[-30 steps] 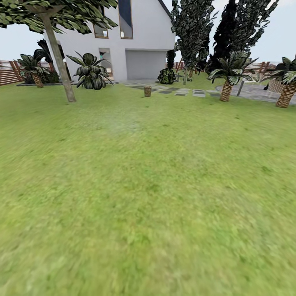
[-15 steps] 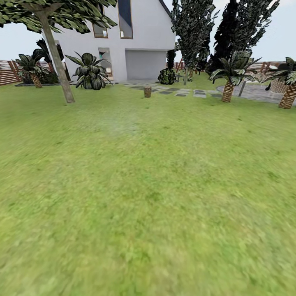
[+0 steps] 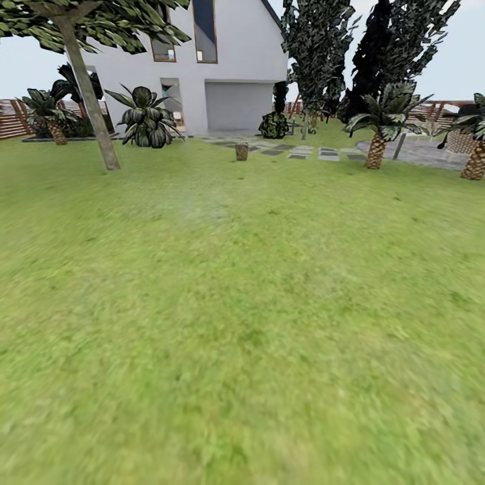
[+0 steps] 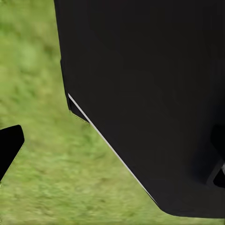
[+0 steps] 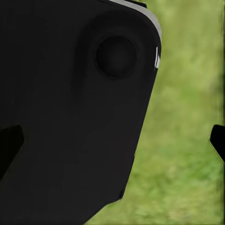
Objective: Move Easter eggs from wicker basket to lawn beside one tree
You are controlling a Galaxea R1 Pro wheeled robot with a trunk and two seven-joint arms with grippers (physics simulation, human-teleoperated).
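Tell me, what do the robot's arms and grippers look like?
In both wrist views, big smooth matte black casing with rounded corners sits over the green grass lawn. One casing has a thin pale edge line; the other has a round dimple and a pale rim. Small black finger tips poke in at the edges.

In my left wrist view, my body (image 4: 150,93) is a broad matte black shell with a rounded lower corner and a thin pale line running along one slanted edge. A small black fingertip (image 4: 9,145) of my left claw pokes in at the frame's edge. In my right wrist view, my black casing (image 5: 65,117) carries a round recessed dimple (image 5: 116,55) and a light grey trim (image 5: 152,23) along its curved corner.
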